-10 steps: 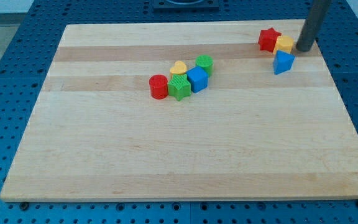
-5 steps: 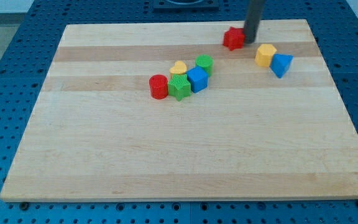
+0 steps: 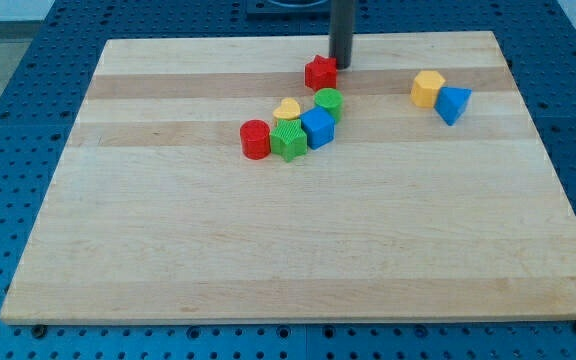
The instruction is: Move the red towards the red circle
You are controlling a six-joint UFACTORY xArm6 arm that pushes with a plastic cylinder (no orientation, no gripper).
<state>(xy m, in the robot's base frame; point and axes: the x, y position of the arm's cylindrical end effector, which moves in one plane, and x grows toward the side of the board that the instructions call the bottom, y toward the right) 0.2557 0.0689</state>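
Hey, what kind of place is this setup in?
Probably a robotics lab bench: a pale wooden board lies on a blue perforated table, with small coloured blocks like the red star block beside my tip.

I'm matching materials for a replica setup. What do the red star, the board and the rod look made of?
The red star looks like matte moulded or printed plastic: uniform colour, no grain. The board looks like pale wood with visible grain and plank bands. The rod, down to my tip at the star's upper right, is dark and smooth; metal or plastic, I cannot tell.
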